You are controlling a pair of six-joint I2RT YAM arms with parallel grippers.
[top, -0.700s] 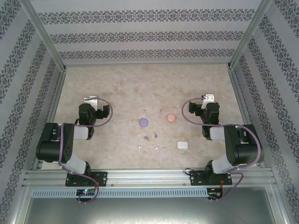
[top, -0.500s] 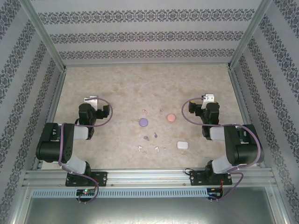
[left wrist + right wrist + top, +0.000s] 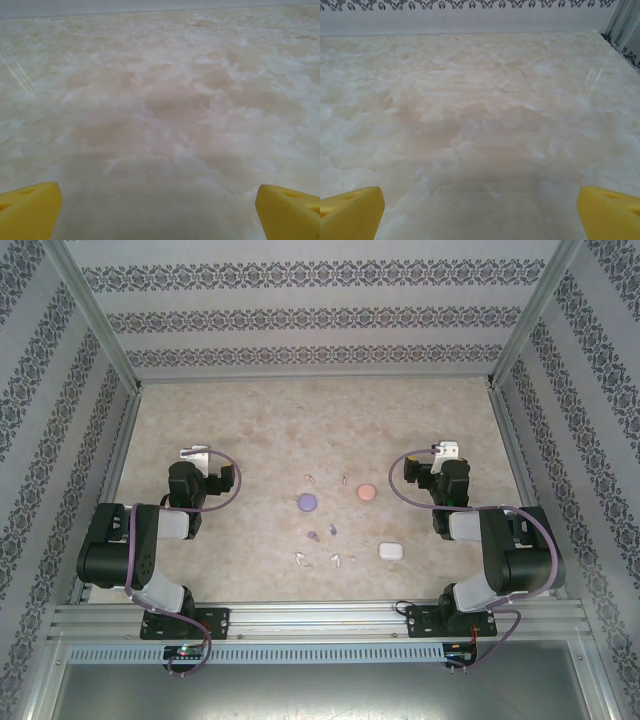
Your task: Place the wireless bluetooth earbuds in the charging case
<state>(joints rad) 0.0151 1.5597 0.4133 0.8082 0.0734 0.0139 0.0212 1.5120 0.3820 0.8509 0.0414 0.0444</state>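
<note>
On table (image 3: 300, 420): 6 tiny earbuds (image 3: 313, 535), white, purple, pink.

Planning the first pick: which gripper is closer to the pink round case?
Right. The right gripper is a short way to the right of the pink case and slightly farther back. The left gripper is well off to its left, past the purple case.

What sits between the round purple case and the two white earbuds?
The two purple earbuds lie there, loose on the table, between the purple case and the white earbuds; the top view shows it.
</note>
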